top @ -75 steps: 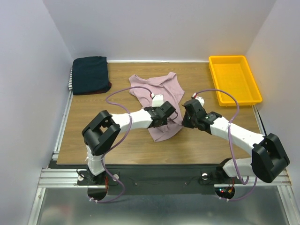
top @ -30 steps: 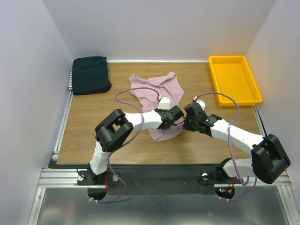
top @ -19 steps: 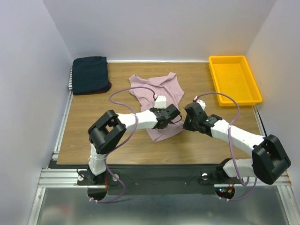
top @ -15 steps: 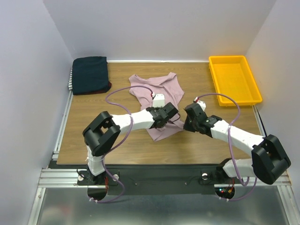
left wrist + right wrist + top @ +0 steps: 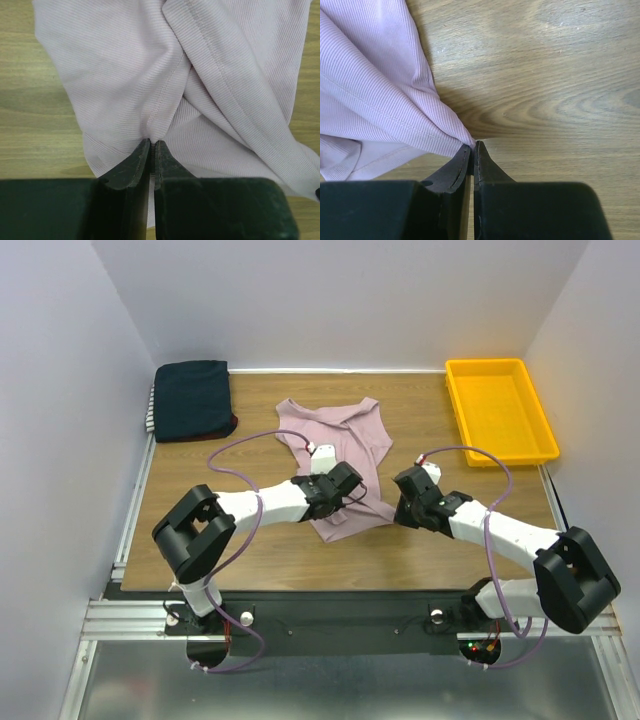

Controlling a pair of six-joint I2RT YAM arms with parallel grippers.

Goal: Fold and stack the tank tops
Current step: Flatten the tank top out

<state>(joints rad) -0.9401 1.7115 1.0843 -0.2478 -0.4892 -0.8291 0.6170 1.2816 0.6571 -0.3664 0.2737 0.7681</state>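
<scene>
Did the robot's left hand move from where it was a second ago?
Yes. The left gripper, pinching the pink tank top, has slid left, farther from the yellow tray and a little nearer the navy stack.

the place was a lab robot cell: a wooden table boxed in by plain white walls, with a left arm and a right arm bolted to a metal rail at its near edge.

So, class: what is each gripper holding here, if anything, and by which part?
Both hold the pink tank top: the left gripper pinches a raised fold along a seam, the right gripper a corner of its edge.
</scene>
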